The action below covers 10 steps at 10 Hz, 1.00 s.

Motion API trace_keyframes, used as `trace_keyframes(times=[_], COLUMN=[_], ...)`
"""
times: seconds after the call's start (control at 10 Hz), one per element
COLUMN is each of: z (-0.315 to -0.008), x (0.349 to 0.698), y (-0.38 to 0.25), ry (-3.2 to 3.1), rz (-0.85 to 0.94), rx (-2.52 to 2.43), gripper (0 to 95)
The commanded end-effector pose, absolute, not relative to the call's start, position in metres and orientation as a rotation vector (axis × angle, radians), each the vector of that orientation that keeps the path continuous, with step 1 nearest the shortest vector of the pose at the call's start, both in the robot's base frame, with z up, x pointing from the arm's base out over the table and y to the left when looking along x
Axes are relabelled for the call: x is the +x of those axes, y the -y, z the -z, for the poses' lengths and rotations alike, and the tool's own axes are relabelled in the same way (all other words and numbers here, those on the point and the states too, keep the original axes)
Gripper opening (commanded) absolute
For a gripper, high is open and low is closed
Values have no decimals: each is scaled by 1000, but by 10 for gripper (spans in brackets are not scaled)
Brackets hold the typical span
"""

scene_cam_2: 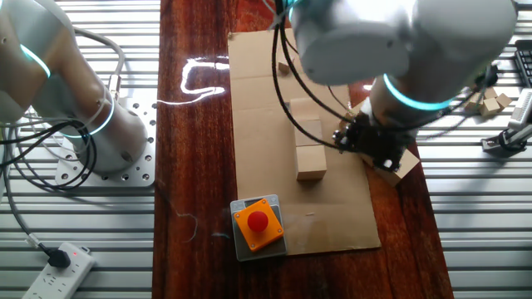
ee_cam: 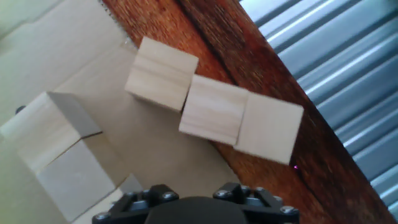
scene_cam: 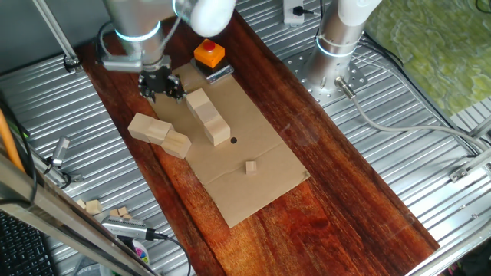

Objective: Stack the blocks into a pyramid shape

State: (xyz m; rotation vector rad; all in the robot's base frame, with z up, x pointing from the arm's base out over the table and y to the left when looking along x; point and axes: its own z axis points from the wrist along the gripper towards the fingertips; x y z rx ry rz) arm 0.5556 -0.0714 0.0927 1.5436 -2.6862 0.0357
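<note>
— Well, from one fixed view, where are the blocks [scene_cam: 209,116]?
— Three lie in a touching row on the cardboard [scene_cam: 253,188], running from near the button box [scene_cam: 209,54] down toward the middle. Three more [scene_cam: 159,134] sit at the cardboard's left edge, partly on the wooden table [scene_cam: 337,199].
— And the gripper [scene_cam: 159,84]?
— It hangs above the board between the two groups, just beside the upper end of the row, with the loose three below and to its left. I cannot tell from here whether the fingers are apart or closed; nothing seems to be in them.
— What about that tiny cube [scene_cam: 251,166]?
— Alone on the cardboard, well apart from everything.
— Now the other fixed view?
— The arm hides a lot. The row [scene_cam_2: 310,154] shows as a pale bar on the cardboard, its near end close to the button box [scene_cam_2: 258,224]. The gripper [scene_cam_2: 366,143] is dark and sits just right of the row; one block corner [scene_cam_2: 405,166] pokes out beneath it at the cardboard's edge.
— And the hand view?
— It looks straight down. The three loose blocks [ee_cam: 214,109] lie in a crooked line, touching one another, across the edge between cardboard and table, ahead of the hand. The row's end [ee_cam: 59,146] is at lower left. Only the gripper's base shows at the bottom, no fingertips, so grip state stays unknown.
</note>
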Motion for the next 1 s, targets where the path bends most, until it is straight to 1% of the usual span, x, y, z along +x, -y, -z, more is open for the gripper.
trace_keyframes(times=[0.1, 0.3, 0.5, 0.7, 0.8, 1.0], z=[-99, -111, -117, -124, -129, -132], x=[555, 551, 549, 545, 541, 536], y=[57, 47, 39, 24, 7, -5], ry=[2442, 2309, 2168, 2068, 2012, 1960], rz=[-49, -44, 30, 99, 132, 143], rx=[2015, 2164, 2336, 2424, 2449, 2471], gripper=[0, 0, 0, 0, 0, 0])
